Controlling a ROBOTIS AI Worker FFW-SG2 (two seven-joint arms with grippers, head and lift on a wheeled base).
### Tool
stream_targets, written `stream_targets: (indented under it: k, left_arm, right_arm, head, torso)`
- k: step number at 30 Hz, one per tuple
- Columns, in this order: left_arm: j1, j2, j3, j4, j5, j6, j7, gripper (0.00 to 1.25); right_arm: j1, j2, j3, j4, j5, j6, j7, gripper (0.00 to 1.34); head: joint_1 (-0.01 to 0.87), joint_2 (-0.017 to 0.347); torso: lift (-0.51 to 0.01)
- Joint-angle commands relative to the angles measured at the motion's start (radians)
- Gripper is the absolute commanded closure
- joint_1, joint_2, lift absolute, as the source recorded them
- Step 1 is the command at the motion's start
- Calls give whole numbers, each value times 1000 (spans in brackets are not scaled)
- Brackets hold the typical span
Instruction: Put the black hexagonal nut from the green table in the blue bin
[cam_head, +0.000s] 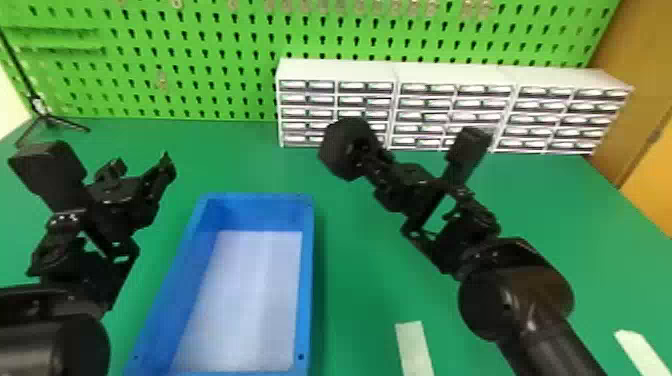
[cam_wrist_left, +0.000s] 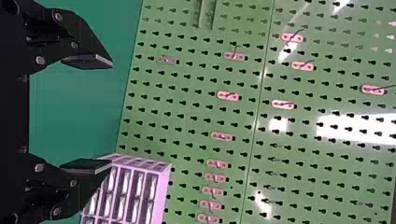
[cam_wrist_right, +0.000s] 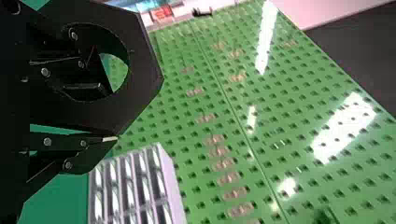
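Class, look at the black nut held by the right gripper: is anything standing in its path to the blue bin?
Nothing visible stands between the nut in the right gripper and the blue bin. The bin's raised rim probably needs clearing. The left gripper is across the bin.

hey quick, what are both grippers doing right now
Left gripper: open, nothing between its fingers.
Right gripper: closed on the black hexagonal nut, one finger inside its hole.
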Motion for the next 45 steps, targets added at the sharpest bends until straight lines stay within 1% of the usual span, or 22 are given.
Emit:
stream_targets:
  k: [1,4,8,13,15,18,23,29,38,39,40,44,45]
  left_arm:
    - [0,1,0,3,0,0,0,493]
    - [-2,0,0,6,0,0,0,493]
    - [-2,0,-2,9,0,0,0,493]
    - [-3,0,-2,14,0,-2,0,493]
    - [-5,1,-2,15,0,-4,0,493]
    - [-9,0,-5,20,2,-5,0,493]
    - [-14,1,-8,31,3,-16,0,493]
    - [-15,1,-9,34,5,-17,0,493]
    - [-14,1,-9,34,11,-19,0,493]
    - [-14,1,-9,34,11,-19,0,493]
    - [-14,1,-9,34,11,-19,0,493]
    - [-14,1,-9,34,11,-19,0,493]
    - [-14,1,-9,34,11,-19,0,493]
  right_arm:
    - [-38,-42,101,2,-59,33,2,1016]
    - [-59,-58,149,5,-85,52,9,1016]
    - [-91,-68,207,16,-111,81,40,1016]
    - [-130,-77,278,39,-157,110,52,1016]
    - [-146,-77,302,52,-168,116,55,1015]
    - [-174,-73,342,82,-194,116,61,1013]
    - [-199,-51,384,130,-205,110,75,1013]
    - [-211,-31,405,157,-214,104,80,1013]
    - [-211,-34,405,160,-214,102,81,1010]
    - [-211,-34,404,160,-214,102,81,998]
    - [-209,-34,401,160,-214,102,81,946]
    - [-205,-34,390,160,-214,102,81,683]
    - [-203,-34,388,160,-214,102,81,637]
  head:
    - [692,8]
    - [692,8]
    - [692,8]
    - [692,8]
    - [692,8]
    - [692,8]
    - [692,8]
    - [692,8]
    - [692,8]
    - [692,8]
    - [692,8]
    - [692,8]
    - [692,8]
  torso:
    - [-97]
    - [-97]
    - [-97]
    - [-97]
    - [-97]
    - [-97]
    - [-97]
    - [-97]
    - [-97]
    - [-97]
    - [-97]
    - [-97]
    - [-97]
